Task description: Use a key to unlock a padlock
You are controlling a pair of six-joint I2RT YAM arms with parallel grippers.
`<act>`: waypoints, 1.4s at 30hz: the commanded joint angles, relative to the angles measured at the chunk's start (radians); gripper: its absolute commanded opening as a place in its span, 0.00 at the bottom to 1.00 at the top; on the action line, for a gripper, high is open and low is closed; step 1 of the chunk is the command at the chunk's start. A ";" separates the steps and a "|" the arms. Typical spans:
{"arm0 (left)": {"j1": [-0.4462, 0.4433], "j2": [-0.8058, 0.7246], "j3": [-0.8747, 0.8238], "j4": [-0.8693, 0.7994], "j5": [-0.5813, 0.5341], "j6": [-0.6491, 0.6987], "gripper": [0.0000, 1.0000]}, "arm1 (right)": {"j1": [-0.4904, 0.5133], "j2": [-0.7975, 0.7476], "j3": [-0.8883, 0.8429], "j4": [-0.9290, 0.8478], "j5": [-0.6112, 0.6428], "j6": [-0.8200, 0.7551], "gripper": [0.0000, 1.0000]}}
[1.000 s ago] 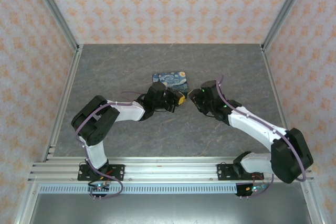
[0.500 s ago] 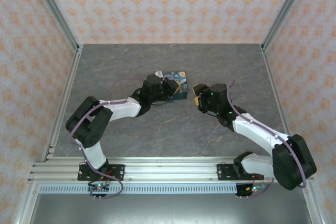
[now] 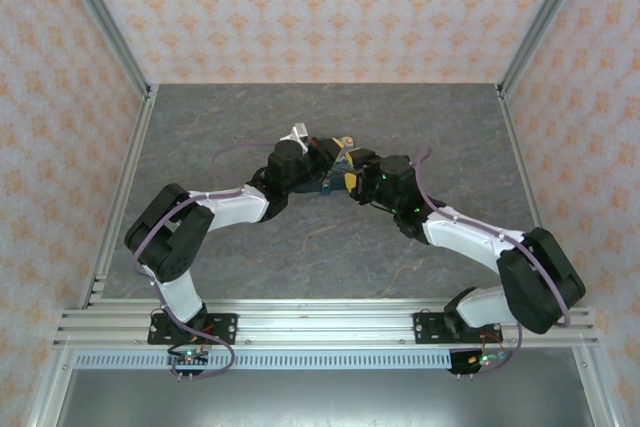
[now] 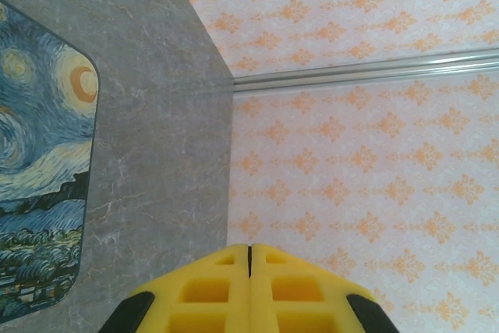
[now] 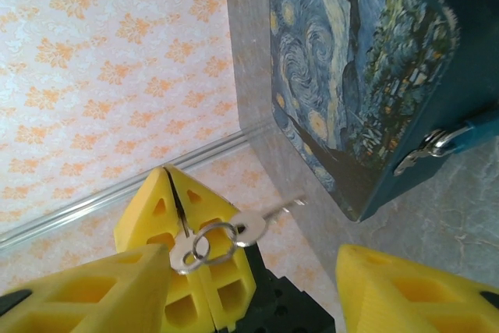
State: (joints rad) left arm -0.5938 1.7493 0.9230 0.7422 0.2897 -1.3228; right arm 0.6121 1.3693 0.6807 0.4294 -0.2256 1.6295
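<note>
In the right wrist view my left gripper's yellow fingers (image 5: 187, 263) are shut on a silver key (image 5: 184, 249). From that key's ring a second key (image 5: 265, 217) sticks out toward the dark blue swirly box (image 5: 351, 68). The teal padlock (image 5: 477, 125) hangs by its silvery shackle on the box's latch at the right edge. My right gripper (image 5: 253, 259) is open, its fingers either side of the left fingertips and touching nothing. From above, both grippers meet mid-table: left gripper (image 3: 322, 159), right gripper (image 3: 350, 175). The left wrist view shows its shut gripper (image 4: 249, 255) beside the box (image 4: 39, 185).
The grey table (image 3: 240, 127) is walled by orange-patterned panels (image 3: 330, 7) with aluminium posts at the corners. Open floor lies behind and to both sides of the box. Both arms arch in from the near rail (image 3: 320, 322).
My right arm has swung left so its gripper now faces the left gripper over the box. The left gripper has shifted slightly back and stayed shut.
</note>
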 commanded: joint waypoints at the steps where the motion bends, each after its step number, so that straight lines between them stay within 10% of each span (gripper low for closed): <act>1: -0.006 0.000 0.002 0.061 -0.025 -0.012 0.00 | 0.011 0.022 0.043 0.073 0.045 0.035 0.56; 32: -0.025 -0.030 -0.032 0.038 -0.034 -0.035 0.00 | 0.005 0.071 0.038 0.120 0.094 0.039 0.00; 37: 0.007 -0.093 -0.025 -0.121 -0.033 -0.032 0.55 | -0.018 0.014 0.013 0.066 0.084 -0.054 0.00; 42: 0.030 -0.141 -0.027 -0.199 0.012 -0.057 0.65 | -0.024 -0.045 -0.004 0.011 0.093 -0.194 0.00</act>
State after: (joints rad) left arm -0.5781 1.6508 0.8940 0.6128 0.2733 -1.3651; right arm 0.5919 1.3708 0.6910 0.4637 -0.1524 1.5505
